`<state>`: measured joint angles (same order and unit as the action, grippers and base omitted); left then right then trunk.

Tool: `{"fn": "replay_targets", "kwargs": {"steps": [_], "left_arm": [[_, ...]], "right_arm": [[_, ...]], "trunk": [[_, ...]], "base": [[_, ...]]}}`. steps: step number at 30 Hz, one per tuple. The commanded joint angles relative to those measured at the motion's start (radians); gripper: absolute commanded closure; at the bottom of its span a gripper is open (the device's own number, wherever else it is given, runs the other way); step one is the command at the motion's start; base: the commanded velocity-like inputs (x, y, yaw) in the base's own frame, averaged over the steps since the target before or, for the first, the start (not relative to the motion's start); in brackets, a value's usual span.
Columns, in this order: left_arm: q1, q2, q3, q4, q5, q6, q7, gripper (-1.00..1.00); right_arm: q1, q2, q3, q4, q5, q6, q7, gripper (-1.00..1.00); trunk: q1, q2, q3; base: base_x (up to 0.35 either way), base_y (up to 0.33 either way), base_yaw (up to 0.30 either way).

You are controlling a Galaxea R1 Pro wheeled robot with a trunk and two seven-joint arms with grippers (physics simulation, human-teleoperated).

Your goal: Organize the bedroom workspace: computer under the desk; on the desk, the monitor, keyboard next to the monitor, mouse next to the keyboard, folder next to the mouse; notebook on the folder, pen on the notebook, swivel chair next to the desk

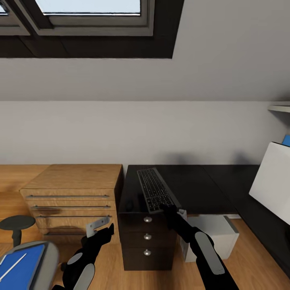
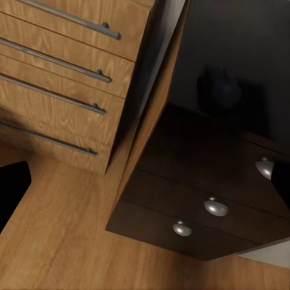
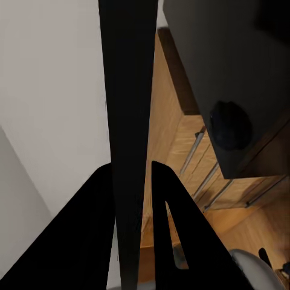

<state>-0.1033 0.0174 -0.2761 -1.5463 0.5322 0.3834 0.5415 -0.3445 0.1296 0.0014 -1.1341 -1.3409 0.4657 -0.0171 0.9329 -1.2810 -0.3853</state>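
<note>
Starting at the lower left corner of the head view, the swivel chair [image 1: 44, 257] shows part of its grey seat with the blue folder [image 1: 22, 268] lying flat on it, a thin pale line across the folder, and a black oval armrest just above. Right of it the left gripper [image 1: 100, 229] hangs over the wooden floor in front of the light wooden drawer chest [image 1: 72, 201]; whether its fingers are apart or together cannot be told. At lower centre the right gripper [image 1: 167, 208] is clamped on the near end of the keyboard [image 1: 156, 189]; in the right wrist view the keyboard [image 3: 128, 121] runs edge-on as a thin dark slab between the two black fingers [image 3: 175, 235]. In the head view the keyboard lies lengthwise on the glossy black top of the desk [image 1: 193, 185], above the dark brown three-drawer unit [image 1: 147, 237] with round silver knobs, whether flat or lifted cannot be told. The mouse [image 2: 219, 87] is a small dark lump on the desk top near the left front corner; it also appears in the right wrist view [image 3: 231, 125]. Under the desk, right of the drawers, stands the computer [image 1: 215, 233], a pale boxy tower on the floor. At the right edge, the pale back of the monitor [image 1: 274, 181] rises over the desk's right wing. Behind everything run a plain wall and, at the upper left of the frame, a dark-framed window [image 1: 88, 20].
</note>
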Motion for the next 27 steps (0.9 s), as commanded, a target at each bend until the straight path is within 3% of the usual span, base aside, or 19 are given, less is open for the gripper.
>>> {"fn": "replay_targets", "kwargs": {"steps": [1, 27], "left_arm": [[-0.001, 0.001, -0.003, -0.001, 0.008, 0.002, 0.009, -1.0], [-0.001, -0.001, -0.005, 0.001, 0.009, 0.002, 0.009, -1.0]], "right_arm": [[-0.001, 0.001, -0.001, 0.0, -0.003, 0.003, 0.001, 1.0], [-0.001, 0.002, 0.003, 0.036, 0.013, -0.041, 0.002, 1.0]], "trunk": [[0.004, -0.008, -0.004], [0.104, -0.19, -0.086]], "base": [[0.0, 0.0, 0.0], [0.0, 0.0, 0.0]]}}
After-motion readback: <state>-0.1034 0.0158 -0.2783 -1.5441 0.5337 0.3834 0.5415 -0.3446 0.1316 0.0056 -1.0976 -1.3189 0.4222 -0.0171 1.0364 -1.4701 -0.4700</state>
